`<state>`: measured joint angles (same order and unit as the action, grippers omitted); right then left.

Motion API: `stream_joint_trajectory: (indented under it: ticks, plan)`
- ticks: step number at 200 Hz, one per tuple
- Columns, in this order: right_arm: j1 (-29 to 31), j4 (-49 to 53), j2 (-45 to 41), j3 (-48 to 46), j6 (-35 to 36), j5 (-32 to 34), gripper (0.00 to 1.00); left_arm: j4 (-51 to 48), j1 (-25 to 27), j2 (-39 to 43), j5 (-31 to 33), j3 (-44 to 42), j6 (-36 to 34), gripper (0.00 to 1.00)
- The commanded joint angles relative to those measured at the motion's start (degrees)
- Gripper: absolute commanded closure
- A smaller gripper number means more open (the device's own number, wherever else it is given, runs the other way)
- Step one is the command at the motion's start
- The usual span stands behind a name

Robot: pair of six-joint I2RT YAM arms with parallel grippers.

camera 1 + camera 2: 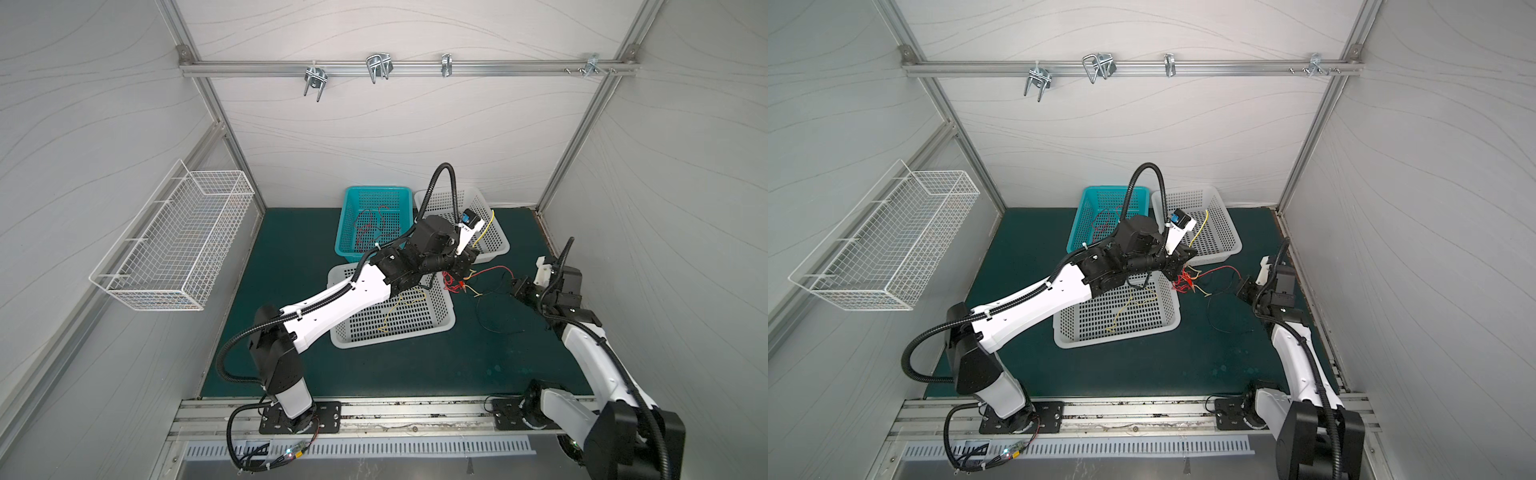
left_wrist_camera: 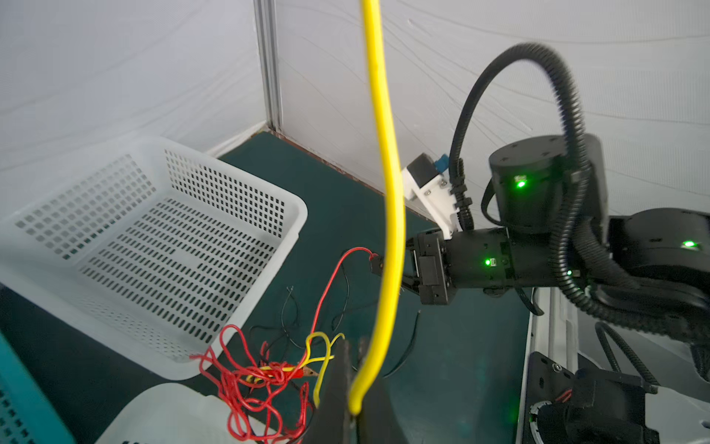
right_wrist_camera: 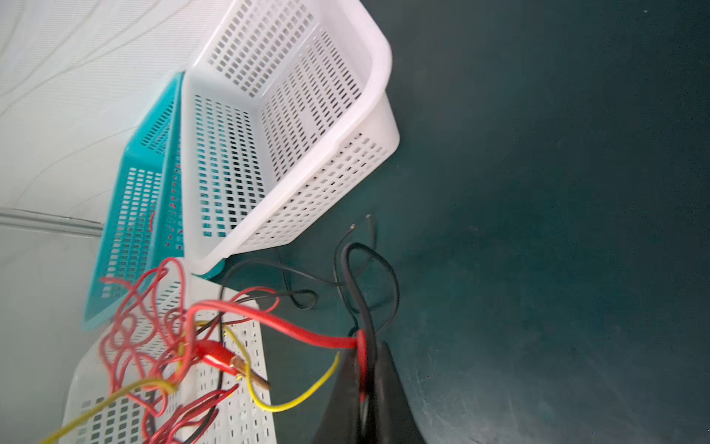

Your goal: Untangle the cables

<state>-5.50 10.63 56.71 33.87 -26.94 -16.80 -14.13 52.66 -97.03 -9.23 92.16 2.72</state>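
Red, yellow and black cables (image 1: 455, 283) tangled over green mat (image 1: 415, 365) just beside white basket (image 1: 395, 338), left gripper (image 2: 355, 365) clamped on yellow wire (image 2: 388, 192), right gripper (image 3: 365, 369) pinched red wire (image 3: 292, 326) and black wire (image 3: 365, 292)

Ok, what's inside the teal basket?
A few thin red cables lie loose on the floor of the teal basket. The left arm covers its near right corner, so anything there is hidden.

The cables (image 2: 395, 230) are showing glossy plastic insulation, the white baskets (image 1: 395, 338) smooth perforated plastic. The desk (image 1: 415, 365) is looking matt green; the wall rack (image 1: 174, 249) is looking like white-coated metal wire.
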Motion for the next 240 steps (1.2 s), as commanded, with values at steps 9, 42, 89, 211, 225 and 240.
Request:
stream_joint_trajectory:
  ticks: [9,42,89,211,225,240]
  plan:
    - [1.64,1.26,-0.99,1.16,2.30,-4.10,0.94,1.09,0.07,-2.53,-3.70,4.65,1.32,1.00]
    - [3.77,0.94,0.34,2.33,3.28,-7.15,0.74,-0.13,0.14,-4.29,-7.43,5.95,0.99,1.00]
    - [3.90,-3.89,2.89,3.81,0.72,-12.35,0.58,-0.44,0.22,-4.62,-12.33,5.50,0.43,1.00]
    - [5.76,2.16,-4.37,5.03,1.78,-3.90,0.43,-0.89,0.33,-5.92,-9.13,6.36,-0.96,1.00]
    - [5.76,2.05,-6.52,4.89,3.10,-3.85,0.39,-0.96,0.34,-6.36,-10.83,6.91,-1.24,1.00]
    - [5.76,3.06,-6.44,5.89,4.38,-3.82,0.38,-0.58,0.34,-6.58,-12.88,7.29,-1.46,1.00]
